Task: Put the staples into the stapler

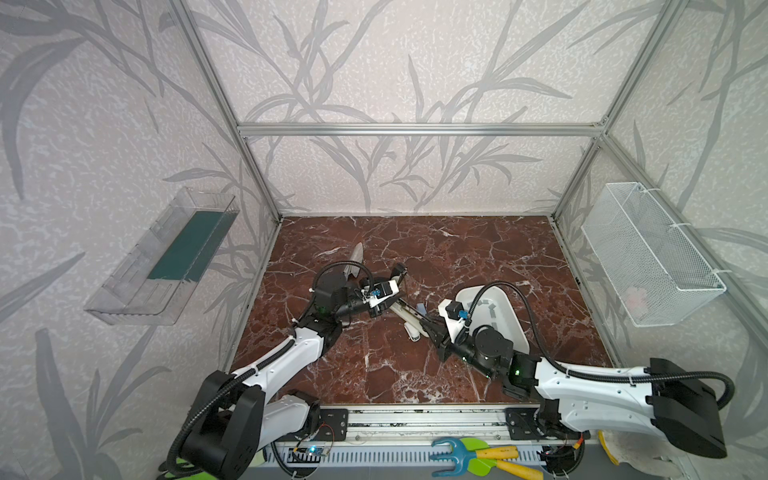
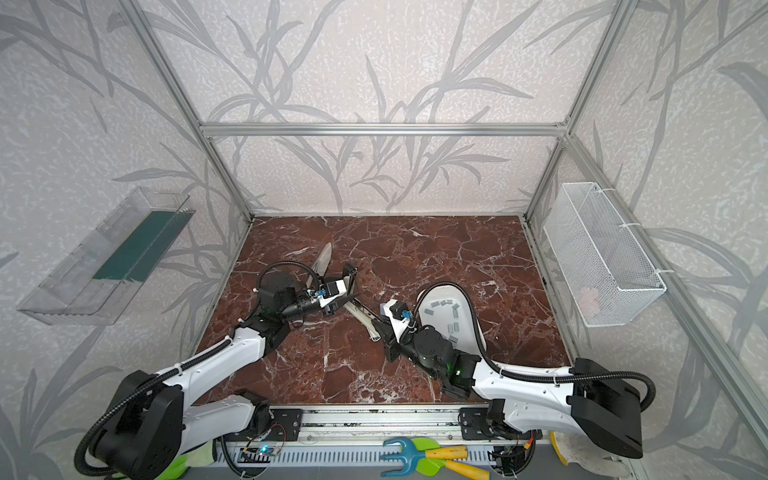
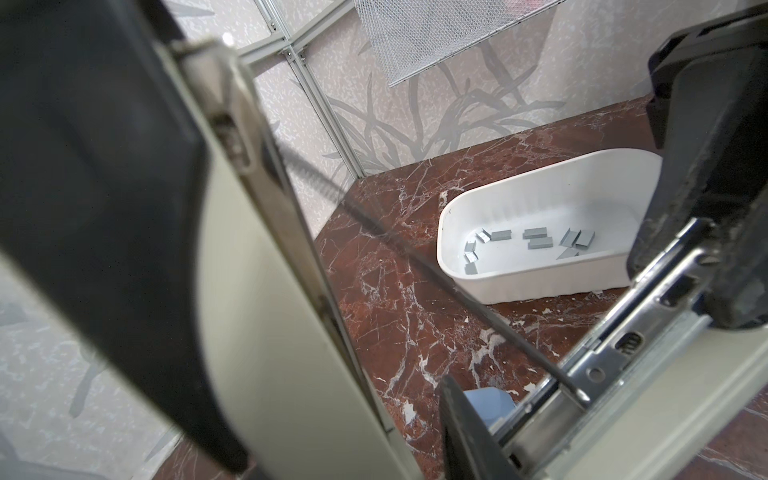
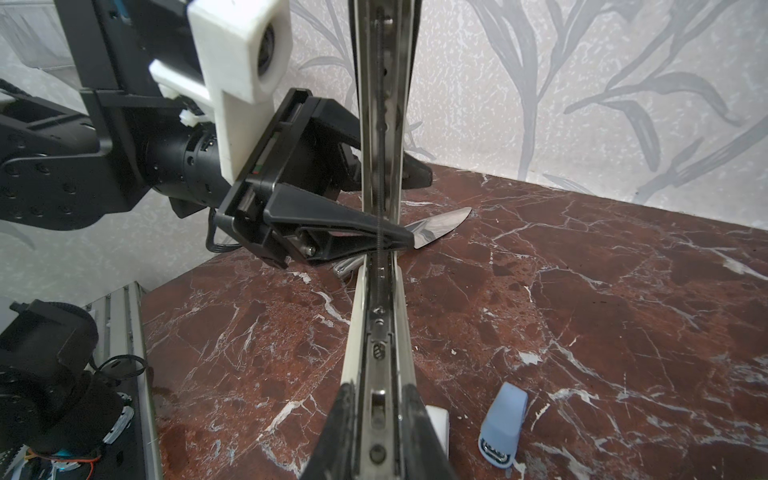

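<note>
The staples (image 3: 540, 243) lie loose on the floor of a white tray (image 3: 540, 286), about ten short grey strips scattered along its near wall; none sits in the stapler (image 4: 380, 345). The cream stapler is held above the table (image 1: 457, 249) just beside the tray, on the side towards the left arm. It is opened wide, with its metal channel bare and a thin spring running from the channel up to the lid (image 4: 384, 104), which stands nearly upright.

The right gripper (image 4: 379, 436) is closed narrowly on the stapler's low end, the end nearer the tray, with one finger on each flank. The left gripper (image 4: 395, 208) holds the raised lid at the end farther from the tray, one finger behind it and one across its inner face.

A small blue stapler (image 4: 503, 424) lies between the cream one and the tray. A table knife (image 4: 436, 224) lies well apart from the tray, beyond the lid.
</note>
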